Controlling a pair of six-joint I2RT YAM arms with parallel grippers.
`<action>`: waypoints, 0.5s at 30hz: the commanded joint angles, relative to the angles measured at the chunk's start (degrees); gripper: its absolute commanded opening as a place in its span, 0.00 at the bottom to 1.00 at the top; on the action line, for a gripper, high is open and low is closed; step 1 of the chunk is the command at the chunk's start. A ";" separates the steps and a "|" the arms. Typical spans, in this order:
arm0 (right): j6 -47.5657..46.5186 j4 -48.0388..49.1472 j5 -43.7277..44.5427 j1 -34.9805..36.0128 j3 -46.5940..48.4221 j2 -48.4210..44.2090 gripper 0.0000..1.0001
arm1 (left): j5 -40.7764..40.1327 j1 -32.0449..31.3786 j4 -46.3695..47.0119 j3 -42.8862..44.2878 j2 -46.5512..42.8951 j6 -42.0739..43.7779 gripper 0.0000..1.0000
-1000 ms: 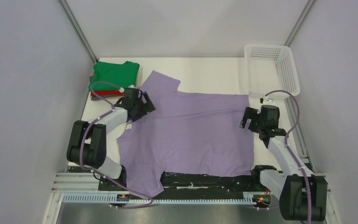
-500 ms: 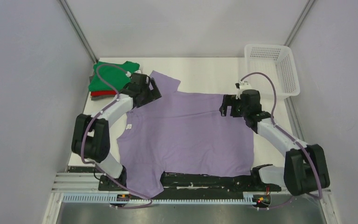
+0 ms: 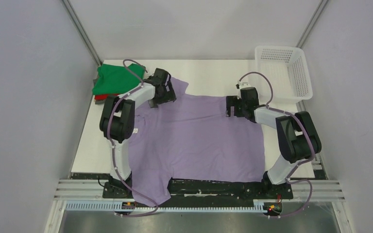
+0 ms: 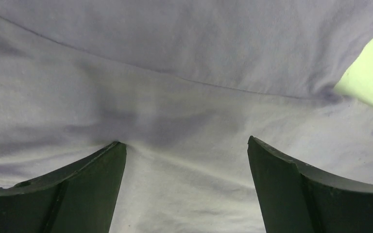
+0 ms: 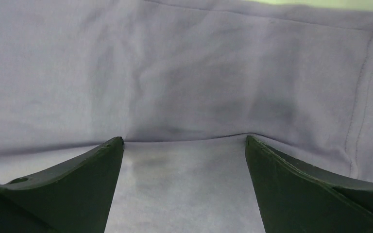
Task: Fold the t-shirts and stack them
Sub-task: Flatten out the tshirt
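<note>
The lilac t-shirt [image 3: 199,136] lies spread flat across the table, neck to the left. My left gripper [image 3: 162,97] is open, its fingertips [image 4: 102,165] pressed down on the cloth [image 4: 184,97] at the far sleeve and shoulder. My right gripper [image 3: 233,108] is open, its fingertips [image 5: 102,160] pressed on the cloth [image 5: 184,87] near the far hem corner, with a fold line between them. A folded green t-shirt [image 3: 116,78] lies on a red one [image 3: 108,97] at the far left. A dark one shows only as a thin edge under them.
A white mesh basket [image 3: 282,72] stands at the far right corner. Grey walls close in both sides. The black arm-base rail [image 3: 213,187] runs along the near edge, with the near sleeve hanging over it.
Both arms have reached away from me toward the shirt's far edge. The left gripper moved a little farther away at the far sleeve. The right gripper moved left and back onto the far hem.
</note>
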 commanded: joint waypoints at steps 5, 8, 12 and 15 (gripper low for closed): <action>-0.13 1.02 -0.51 -1.28 10.03 10.54 0.98 | -0.44 1.52 -8.01 16.56 15.07 1.11 1.00; 0.39 0.81 -0.93 -2.20 13.27 13.27 0.98 | 0.44 2.71 -12.19 26.99 20.74 2.28 1.00; -0.07 1.00 -2.93 -3.51 19.45 17.90 0.98 | 2.15 4.07 -18.52 41.79 28.84 3.62 1.00; 0.08 0.83 -4.87 -4.77 23.97 22.24 0.98 | 4.49 4.97 -19.13 48.63 32.36 4.32 1.00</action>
